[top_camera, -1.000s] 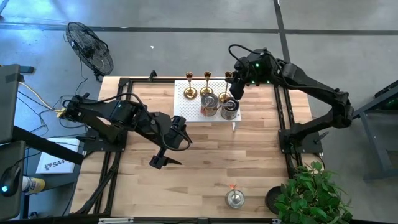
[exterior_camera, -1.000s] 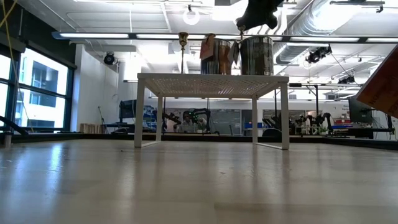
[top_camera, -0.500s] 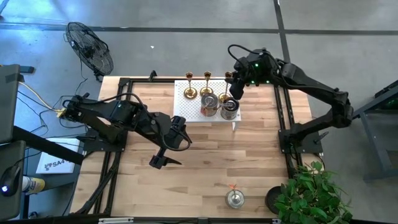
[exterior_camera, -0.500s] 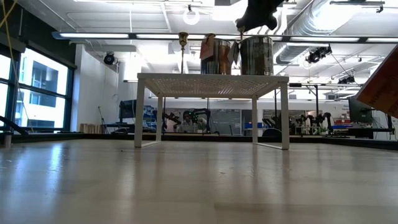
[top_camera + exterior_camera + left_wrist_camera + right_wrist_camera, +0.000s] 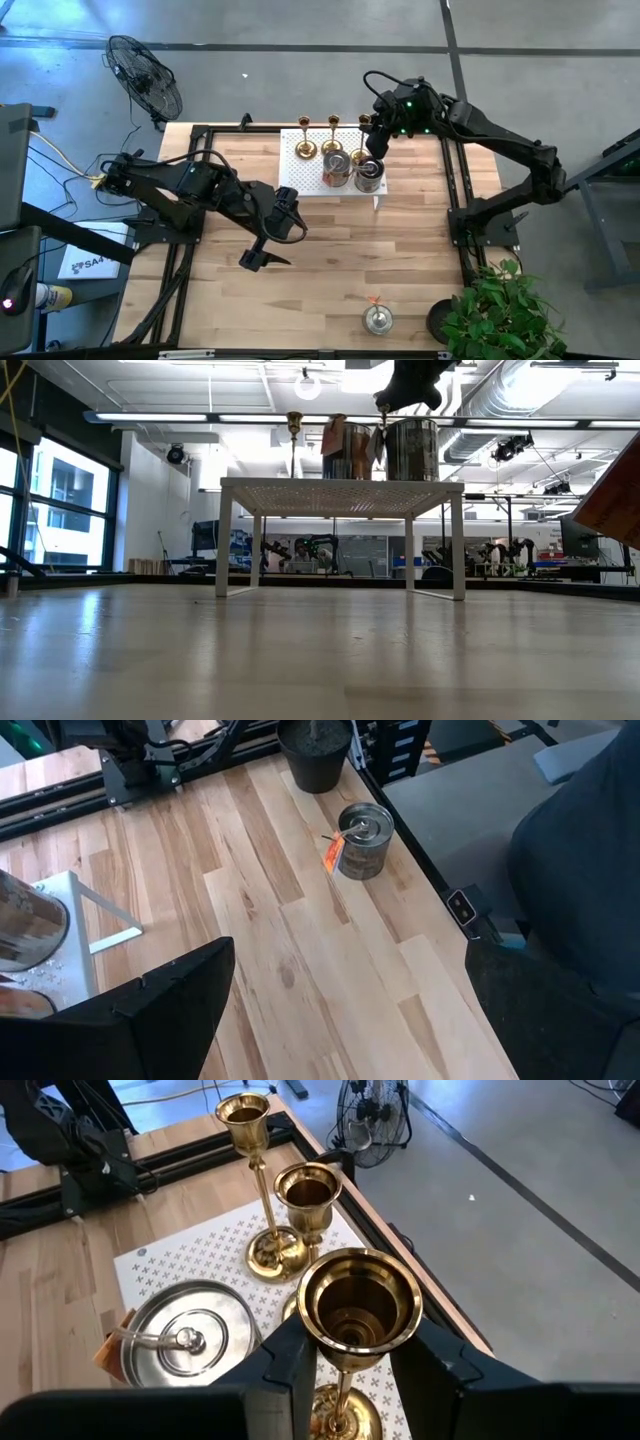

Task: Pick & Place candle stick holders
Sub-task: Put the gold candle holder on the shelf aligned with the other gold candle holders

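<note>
Three gold holders stand in a row along the far edge of the white rack, with two silver holders on the rack just in front of them. Right gripper is clenched on the stem of the rightmost gold holder, its base on the rack. Left gripper hangs released over mid-table, well apart from a third silver holder near the table's front edge.
</note>
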Robot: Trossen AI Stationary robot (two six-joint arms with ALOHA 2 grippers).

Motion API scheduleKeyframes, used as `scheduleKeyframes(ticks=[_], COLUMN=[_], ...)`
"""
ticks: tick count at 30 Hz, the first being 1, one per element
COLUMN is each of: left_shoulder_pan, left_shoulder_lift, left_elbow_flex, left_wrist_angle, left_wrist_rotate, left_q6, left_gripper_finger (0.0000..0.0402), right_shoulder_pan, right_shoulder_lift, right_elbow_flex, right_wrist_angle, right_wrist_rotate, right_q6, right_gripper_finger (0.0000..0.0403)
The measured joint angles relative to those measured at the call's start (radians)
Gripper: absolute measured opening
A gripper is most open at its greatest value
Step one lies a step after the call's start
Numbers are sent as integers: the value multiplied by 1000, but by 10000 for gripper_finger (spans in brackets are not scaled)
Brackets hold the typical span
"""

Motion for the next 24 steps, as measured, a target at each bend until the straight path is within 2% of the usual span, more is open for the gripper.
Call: scheduleKeyframes(ticks=[8, 19, 24], left_shoulder_pan=[0, 0, 0], left_shoulder_lift=[0, 0, 0], left_elbow_flex=[0, 0, 0], left_wrist_angle=[-6, -6, -6], left_wrist_rotate=[0, 0, 0], left_q6=[-1, -8, -8], left_gripper_finger=[390, 390, 390], right_shoulder_pan=[0, 1, 2], right_shoulder_lift=[0, 2, 2], right_elbow_flex=[-1, -5, -5], right_wrist_angle=[1, -16, -16], right_wrist_rotate=[-1, 20, 14], right_q6=[25, 23, 23], right_gripper_finger=[109, 205, 225])
